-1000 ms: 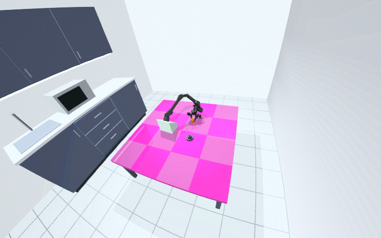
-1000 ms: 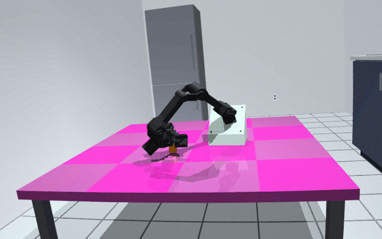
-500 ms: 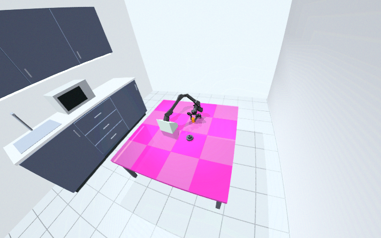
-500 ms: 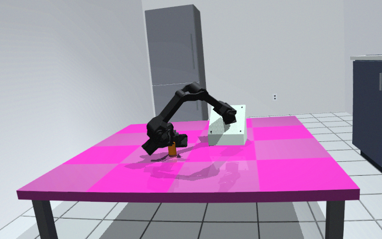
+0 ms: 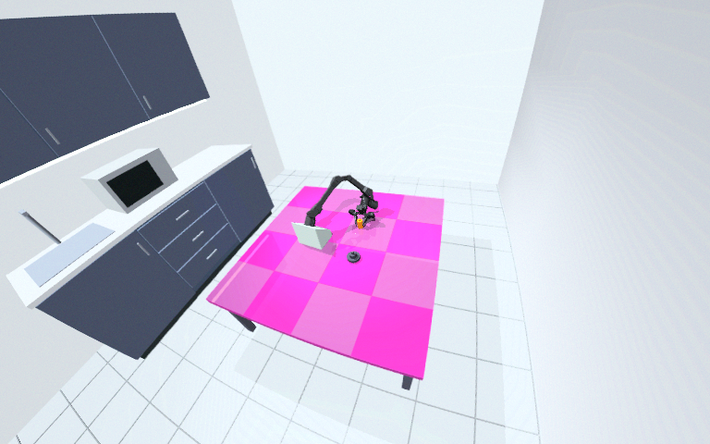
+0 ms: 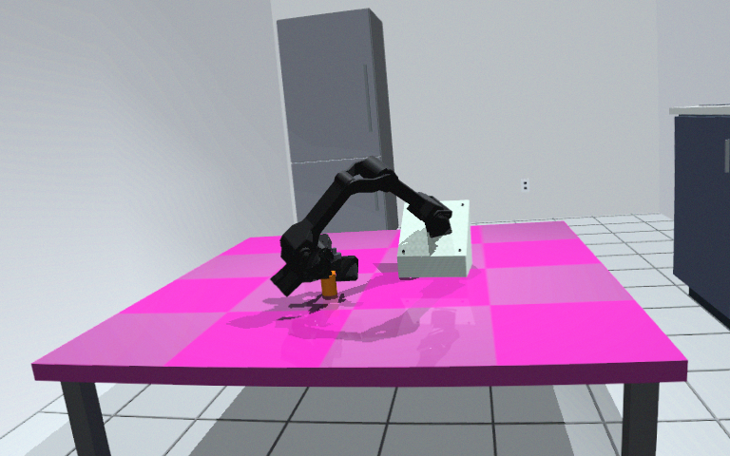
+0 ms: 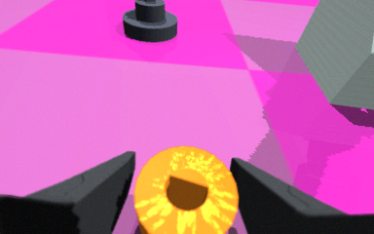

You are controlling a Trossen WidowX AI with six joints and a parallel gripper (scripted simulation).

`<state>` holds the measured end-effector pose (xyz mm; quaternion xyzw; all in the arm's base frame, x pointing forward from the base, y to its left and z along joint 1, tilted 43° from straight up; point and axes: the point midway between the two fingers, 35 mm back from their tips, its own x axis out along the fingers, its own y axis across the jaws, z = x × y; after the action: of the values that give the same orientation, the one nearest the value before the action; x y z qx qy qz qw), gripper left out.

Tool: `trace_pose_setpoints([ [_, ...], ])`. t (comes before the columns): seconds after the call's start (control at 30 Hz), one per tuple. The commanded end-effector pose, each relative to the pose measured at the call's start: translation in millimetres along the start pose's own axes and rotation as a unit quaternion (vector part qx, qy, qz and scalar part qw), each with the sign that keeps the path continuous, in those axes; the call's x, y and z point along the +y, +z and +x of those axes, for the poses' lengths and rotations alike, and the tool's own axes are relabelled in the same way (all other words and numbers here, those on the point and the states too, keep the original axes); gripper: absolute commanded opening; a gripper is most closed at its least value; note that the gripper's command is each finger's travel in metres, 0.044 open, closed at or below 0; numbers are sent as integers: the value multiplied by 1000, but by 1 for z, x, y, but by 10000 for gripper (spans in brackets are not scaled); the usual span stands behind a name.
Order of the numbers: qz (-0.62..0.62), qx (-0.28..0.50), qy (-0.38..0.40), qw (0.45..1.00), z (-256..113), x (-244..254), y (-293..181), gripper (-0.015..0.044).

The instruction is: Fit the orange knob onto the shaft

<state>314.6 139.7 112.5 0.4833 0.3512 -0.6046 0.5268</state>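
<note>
Near the arm's pale block, on the far part of the desk (image 5: 397,324) (image 6: 357,374) (image 7: 77,97), the orange knob (image 5: 360,224) (image 6: 329,285) (image 7: 150,195) stood between the fingers of the partly open claw (image 5: 361,219) (image 6: 323,279) (image 7: 183,162), apparently ungripped. Fitting, pushing down and release all remained; the pedestal (image 5: 353,257) (image 7: 150,30) stood bare.

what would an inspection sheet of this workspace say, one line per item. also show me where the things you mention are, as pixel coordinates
surface: pink checkered table (image 5: 325,314) (image 6: 414,350) (image 7: 77,102)
job's things: orange knob (image 5: 360,223) (image 6: 329,285) (image 7: 186,221) upright, off the shaft, its hole's flat side visible; dark round pedestal (image 5: 348,260) (image 7: 150,33) apart from it, hidden in the exterior view
clutter: pale slanted box (image 5: 309,235) (image 6: 433,266) (image 7: 352,58)
gripper (image 5: 361,217) (image 6: 329,271) (image 7: 183,162): open, fingers either side of the knob
cables: nothing seen
surroundings: microwave (image 5: 118,190), dark cabinets (image 5: 94,308) (image 6: 702,215), tall fridge (image 6: 326,96), wall outlet (image 6: 525,185)
</note>
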Motion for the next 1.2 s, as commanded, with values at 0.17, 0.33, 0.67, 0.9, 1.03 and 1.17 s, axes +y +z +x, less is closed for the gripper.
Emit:
trace_pose_setpoints([
  [0.17, 0, 0, 0, 1000, 0, 0, 0, 312],
  [0.33, 0, 0, 0, 1000, 0, 0, 0, 440],
  [0.67, 0, 0, 0, 1000, -2, 0, 3, 440],
  [0.9, 0, -1, 1, 1000, -40, 0, 69, 440],
  [1.03, 0, -1, 1, 1000, -40, 0, 69, 440],
  [1.17, -4, 51, -27, 998, -33, -4, 74, 440],
])
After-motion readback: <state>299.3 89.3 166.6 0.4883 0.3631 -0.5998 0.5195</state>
